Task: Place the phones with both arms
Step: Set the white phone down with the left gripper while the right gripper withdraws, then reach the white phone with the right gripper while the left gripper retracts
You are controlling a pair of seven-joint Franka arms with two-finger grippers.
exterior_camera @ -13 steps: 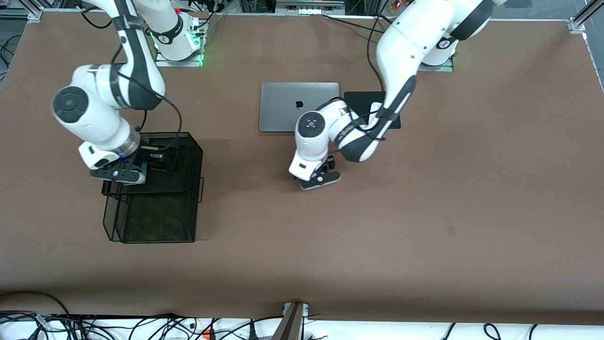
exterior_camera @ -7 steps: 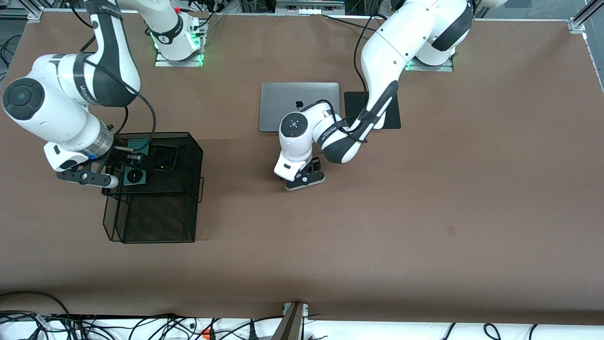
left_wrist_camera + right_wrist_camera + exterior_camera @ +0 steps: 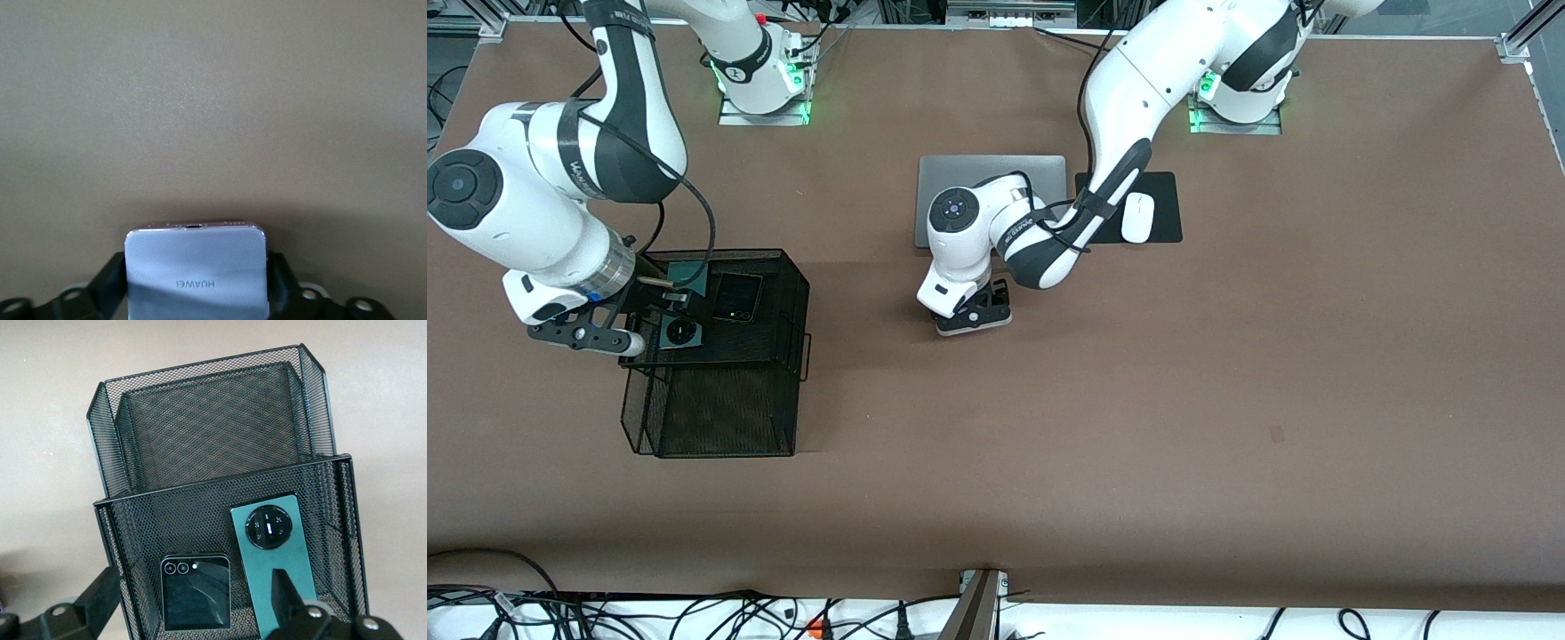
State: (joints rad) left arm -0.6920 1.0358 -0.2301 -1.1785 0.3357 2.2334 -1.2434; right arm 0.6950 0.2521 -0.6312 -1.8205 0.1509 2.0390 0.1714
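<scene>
Lilac-white phone [image 3: 197, 267] sits between the left gripper [image 3: 969, 316] jaws, just spread, so release looks underway. Right gripper [image 3: 587, 336], jaws apart, has withdrawn to nine o'clock of the mesh basket [image 3: 783, 267] holding the green phone [image 3: 280, 567] and black phone [image 3: 195, 590].

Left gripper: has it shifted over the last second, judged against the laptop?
Yes. The left gripper has slid toward the right arm's end of the table, now under the laptop's corner rather than its middle.

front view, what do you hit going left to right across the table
right gripper → black mesh tray holding the dark-green phone and black phone → left gripper around the lilac-white phone → white mouse
</scene>
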